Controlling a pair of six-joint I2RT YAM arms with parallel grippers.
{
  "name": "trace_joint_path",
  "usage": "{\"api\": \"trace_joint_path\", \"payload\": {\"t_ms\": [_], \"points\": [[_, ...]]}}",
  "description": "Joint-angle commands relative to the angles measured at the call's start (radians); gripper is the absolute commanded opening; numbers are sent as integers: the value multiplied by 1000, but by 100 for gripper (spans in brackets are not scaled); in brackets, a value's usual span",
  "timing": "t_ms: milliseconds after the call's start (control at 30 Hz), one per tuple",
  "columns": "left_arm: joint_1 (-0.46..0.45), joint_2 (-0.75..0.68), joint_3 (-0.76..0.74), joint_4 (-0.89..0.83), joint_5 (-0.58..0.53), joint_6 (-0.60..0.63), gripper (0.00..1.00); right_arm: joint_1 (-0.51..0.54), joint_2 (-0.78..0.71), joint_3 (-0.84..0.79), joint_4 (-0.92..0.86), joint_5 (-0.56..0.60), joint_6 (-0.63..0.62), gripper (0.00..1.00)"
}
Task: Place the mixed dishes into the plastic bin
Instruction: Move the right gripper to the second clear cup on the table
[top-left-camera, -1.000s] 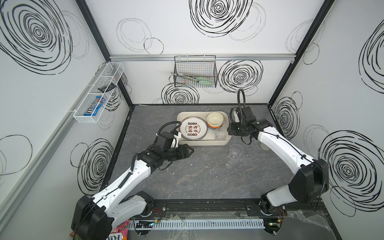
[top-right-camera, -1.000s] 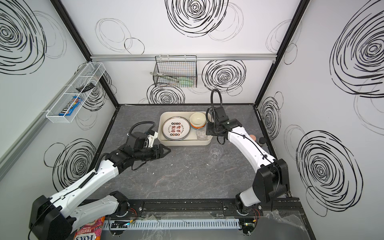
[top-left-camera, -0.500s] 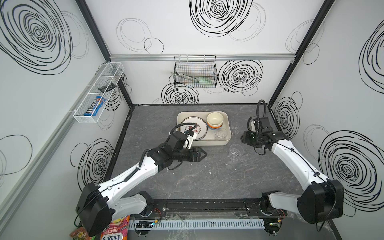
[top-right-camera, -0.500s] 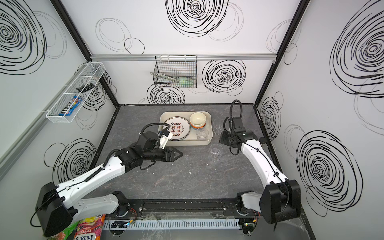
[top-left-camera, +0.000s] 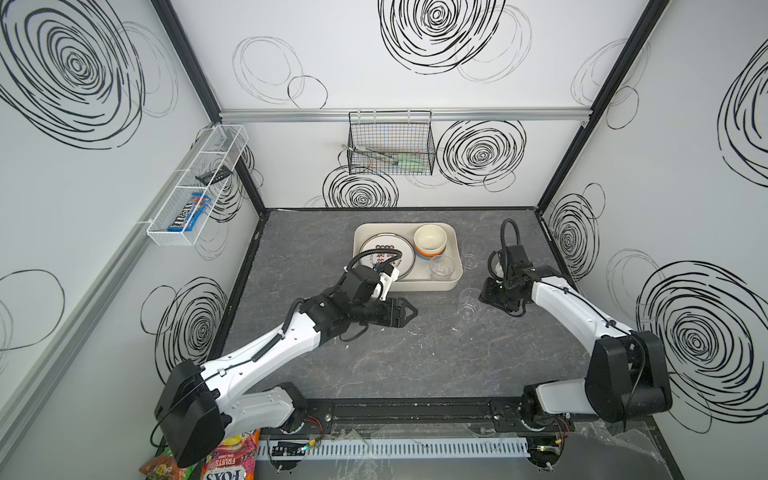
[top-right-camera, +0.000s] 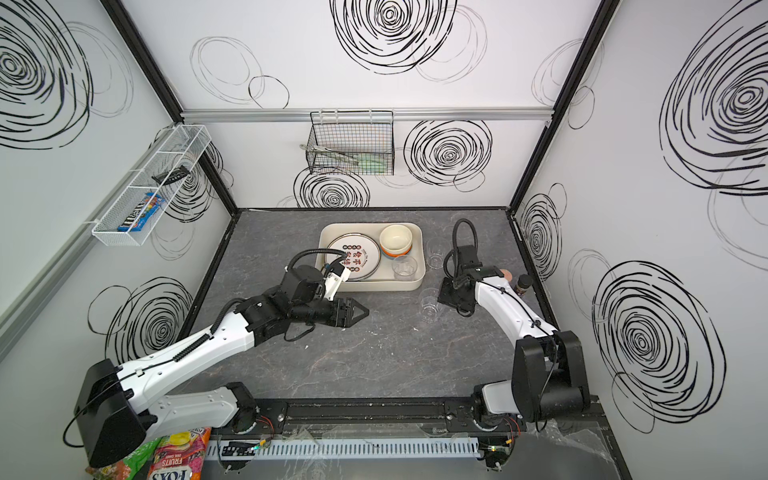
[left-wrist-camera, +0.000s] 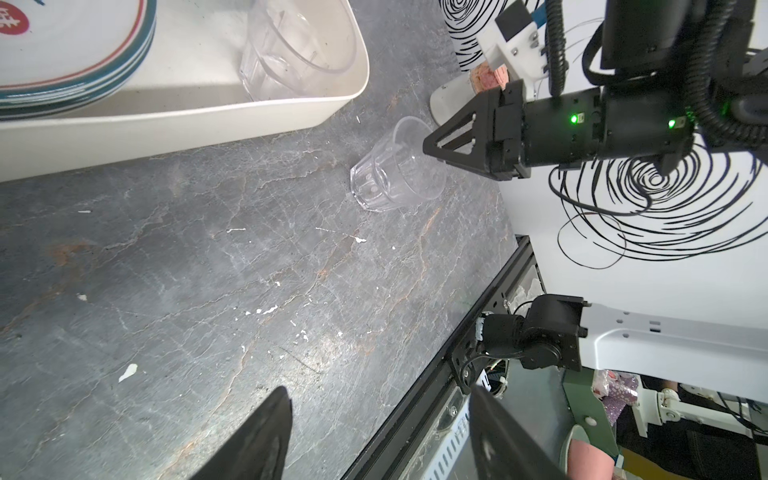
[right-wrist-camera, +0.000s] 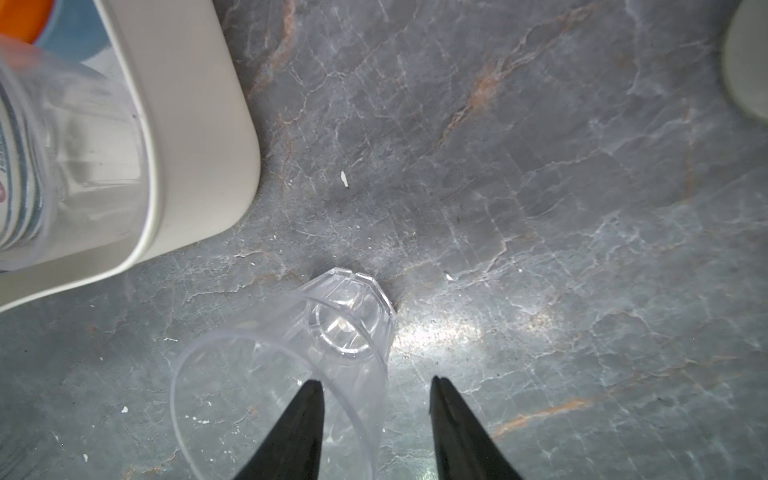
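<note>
The cream plastic bin (top-left-camera: 451, 282) holds a stack of white plates (top-left-camera: 386, 259) with red characters, stacked bowls (top-left-camera: 430, 241) and a clear cup (top-left-camera: 441, 268). A second clear cup (top-left-camera: 469, 253) stands on the table just right of the bin. A third clear cup (top-left-camera: 467, 305) (right-wrist-camera: 291, 357) stands upright in front of the bin's right corner. My right gripper (top-left-camera: 482, 297) (right-wrist-camera: 376, 380) is open at its rim, one finger inside the cup and one outside. My left gripper (top-left-camera: 409, 312) (left-wrist-camera: 378, 388) is open and empty over bare table in front of the bin.
A black wire basket (top-left-camera: 390, 149) hangs on the back wall and a white mesh rack (top-left-camera: 195, 187) on the left wall. A cork-topped object (left-wrist-camera: 488, 77) stands by the right wall behind my right arm. Snack bags (top-left-camera: 224, 457) lie past the front rail.
My right gripper left the bin, swung right and came down at the cup on the table, jaws narrowing. My left arm shifted a little right in front of the bin.
</note>
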Motion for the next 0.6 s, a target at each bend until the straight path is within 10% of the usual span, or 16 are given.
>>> {"api": "trace_joint_path", "payload": {"t_ms": [0,567], "points": [[-5,12,22,30,-18,19,71,-3,27,-17,12,0,11,42],[-2,23,18,20,-36,13,70,16,41,-31,-15,91,-6,9]]}}
